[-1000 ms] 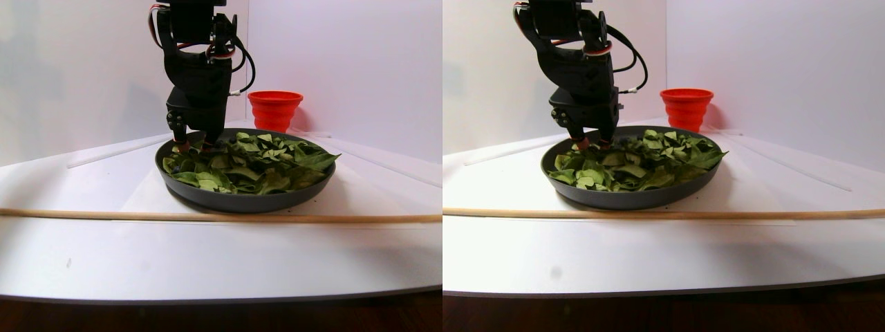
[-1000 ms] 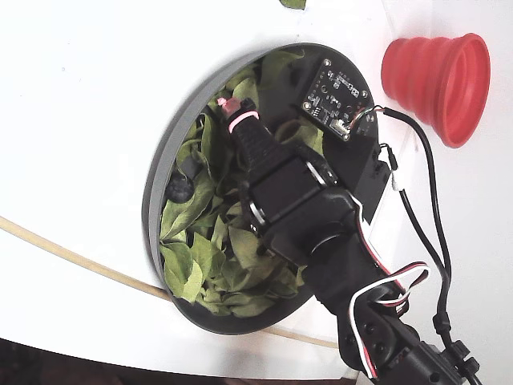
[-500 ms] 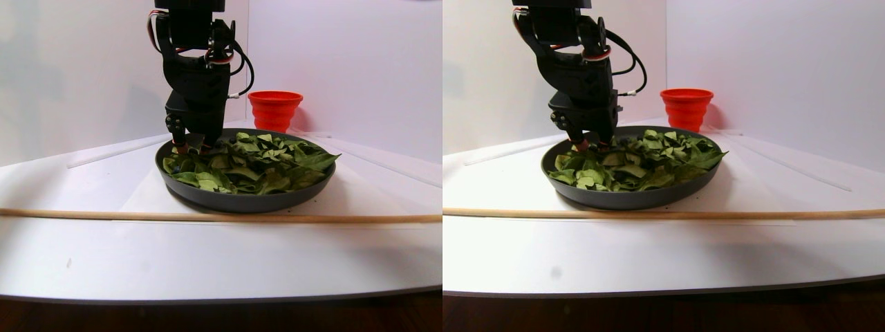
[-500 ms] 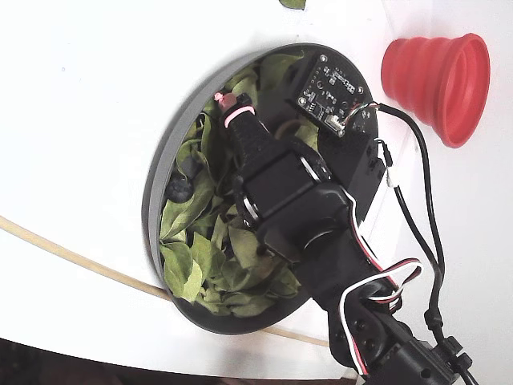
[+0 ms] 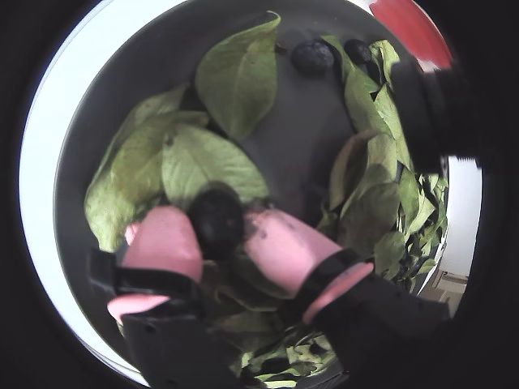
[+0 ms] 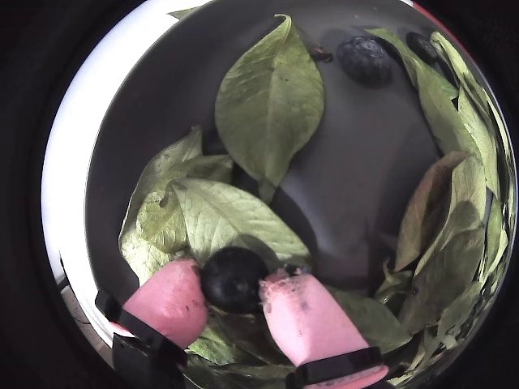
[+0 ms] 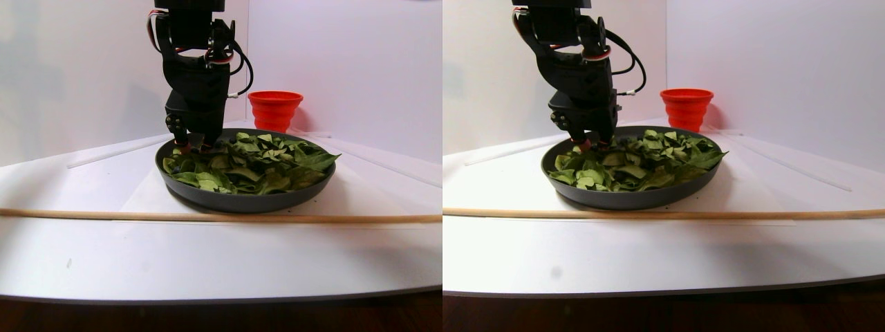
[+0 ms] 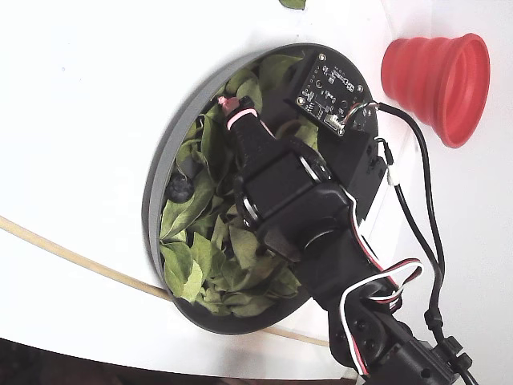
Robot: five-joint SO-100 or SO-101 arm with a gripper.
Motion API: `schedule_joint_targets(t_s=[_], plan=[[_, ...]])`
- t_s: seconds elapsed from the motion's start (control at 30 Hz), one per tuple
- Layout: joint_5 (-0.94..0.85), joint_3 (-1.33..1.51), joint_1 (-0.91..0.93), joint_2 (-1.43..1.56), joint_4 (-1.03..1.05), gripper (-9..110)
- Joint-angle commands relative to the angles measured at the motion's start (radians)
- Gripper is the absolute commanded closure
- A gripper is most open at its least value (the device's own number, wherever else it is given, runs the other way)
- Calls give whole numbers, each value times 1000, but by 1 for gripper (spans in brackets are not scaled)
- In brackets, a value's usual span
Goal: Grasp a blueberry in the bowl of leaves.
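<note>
In both wrist views my gripper (image 6: 231,284) is shut on a dark round blueberry (image 6: 233,278), which touches both pink fingertips (image 6: 166,304). The same blueberry (image 5: 216,220) sits just above a green leaf inside the dark-grey bowl (image 6: 357,162). The leaves (image 6: 268,97) lie loosely over the bowl floor. Another blueberry (image 6: 365,58) rests on bare bowl further off. In the stereo pair view the black arm stands over the left rear of the bowl (image 7: 242,200), its gripper (image 7: 190,145) down among the leaves (image 7: 256,162). The fixed view shows the bowl (image 8: 156,184) and a loose blueberry (image 8: 179,188).
A red ribbed cup (image 7: 275,109) stands behind the bowl, and shows at the top right in the fixed view as the same cup (image 8: 439,72). A thin wooden stick (image 7: 207,216) lies across the white table in front of the bowl. White walls close the back.
Over the last second the arm has shifted only very slightly and the gripper tip has stayed almost in place. Since half a second ago it has barely moved.
</note>
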Motion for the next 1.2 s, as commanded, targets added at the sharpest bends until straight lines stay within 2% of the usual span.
schedule_joint_targets(t_s=[0.0,1.17], plan=[[-11,-28,-2,12,-25,90],[-58,67,54,212,2,91]])
